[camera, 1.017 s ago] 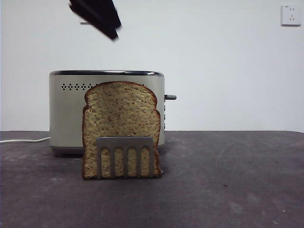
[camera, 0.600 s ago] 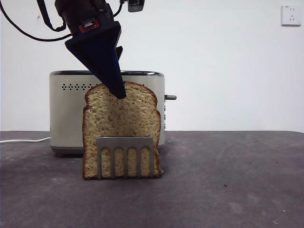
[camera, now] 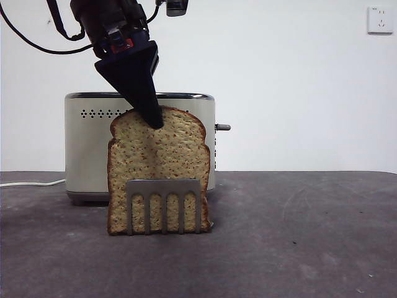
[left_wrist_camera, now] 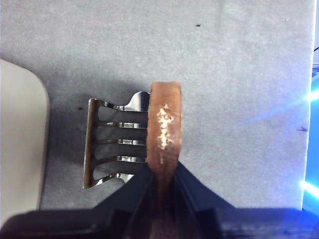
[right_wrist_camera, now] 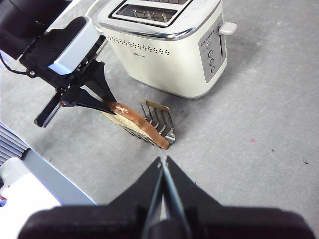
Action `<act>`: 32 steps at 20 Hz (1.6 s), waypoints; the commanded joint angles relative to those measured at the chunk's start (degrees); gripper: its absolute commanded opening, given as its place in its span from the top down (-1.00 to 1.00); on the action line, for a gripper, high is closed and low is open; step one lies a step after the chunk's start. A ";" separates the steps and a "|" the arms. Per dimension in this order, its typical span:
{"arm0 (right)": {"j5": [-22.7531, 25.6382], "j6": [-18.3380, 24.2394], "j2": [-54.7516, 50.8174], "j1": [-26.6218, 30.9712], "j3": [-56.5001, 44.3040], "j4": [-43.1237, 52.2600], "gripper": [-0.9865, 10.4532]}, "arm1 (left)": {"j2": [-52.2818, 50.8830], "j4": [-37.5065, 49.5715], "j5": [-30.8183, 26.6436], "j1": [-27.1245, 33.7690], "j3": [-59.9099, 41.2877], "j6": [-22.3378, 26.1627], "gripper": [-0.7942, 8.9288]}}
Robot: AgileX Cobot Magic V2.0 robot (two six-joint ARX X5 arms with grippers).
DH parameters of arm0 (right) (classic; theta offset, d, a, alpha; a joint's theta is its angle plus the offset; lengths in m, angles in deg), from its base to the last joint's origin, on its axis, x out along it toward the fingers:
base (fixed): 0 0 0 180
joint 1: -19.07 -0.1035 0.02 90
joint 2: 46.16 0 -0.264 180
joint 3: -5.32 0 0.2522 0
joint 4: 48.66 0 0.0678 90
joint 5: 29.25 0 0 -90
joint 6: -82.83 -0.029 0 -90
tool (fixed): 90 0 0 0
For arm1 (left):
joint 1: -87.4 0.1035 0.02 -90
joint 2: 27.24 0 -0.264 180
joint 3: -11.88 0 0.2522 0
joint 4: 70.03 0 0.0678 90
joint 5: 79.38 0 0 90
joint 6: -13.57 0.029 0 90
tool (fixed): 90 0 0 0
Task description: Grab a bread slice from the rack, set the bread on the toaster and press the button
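Observation:
The slice of bread (camera: pixel 158 167) stands upright in the rack (camera: pixel 164 186), in front of the toaster (camera: pixel 87 149). My left gripper (camera: pixel 155 121) comes down from the upper left, and its jaws are closed on the slice's domed top edge. In the left wrist view the jaws press on both sides of the brown crust (left_wrist_camera: pixel 164 124), with the rack (left_wrist_camera: pixel 107 142) beside it. The right wrist view shows the toaster (right_wrist_camera: pixel 169 55), the slice (right_wrist_camera: pixel 137 124) and the left gripper (right_wrist_camera: pixel 107 104) from above. My right gripper (right_wrist_camera: pixel 162 162) is shut and empty, high above the table.
The toaster's lever (camera: pixel 223 127) sticks out on its right end, and it also shows in the right wrist view (right_wrist_camera: pixel 228 28). A white cord (camera: pixel 31 183) runs off to the left. A wall socket (camera: pixel 379 20) is at the upper right.
The left gripper came down from the top of the picture onto the top edge of the slice. The slice and rack have not moved.

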 commanded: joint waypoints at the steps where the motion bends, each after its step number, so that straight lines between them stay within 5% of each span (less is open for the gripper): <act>1: -0.04 0.35 -0.02 -0.13 0.13 0.22 0.85 | -0.72 -0.07 -0.07 -0.17 -0.20 0.66 0.85; 9: -0.07 0.35 0.94 -0.13 0.13 0.22 0.85 | -6.56 -6.91 -0.85 -0.13 10.21 0.66 0.85; 13: -0.07 0.35 1.11 -0.13 0.13 0.17 0.85 | -7.15 -11.76 -7.54 -0.04 23.02 1.38 0.85; 18: -0.07 0.48 1.11 -0.13 0.13 -0.22 0.85 | -7.15 -11.23 -14.01 2.12 30.51 10.23 0.85; 22: -0.07 0.46 1.11 -0.13 0.13 -0.42 0.85 | -6.43 -10.12 -13.40 6.40 30.51 15.58 0.85; 32: -0.07 0.70 2.51 -0.13 0.13 -0.50 0.85 | -0.72 -8.66 -6.51 12.59 30.49 17.35 0.85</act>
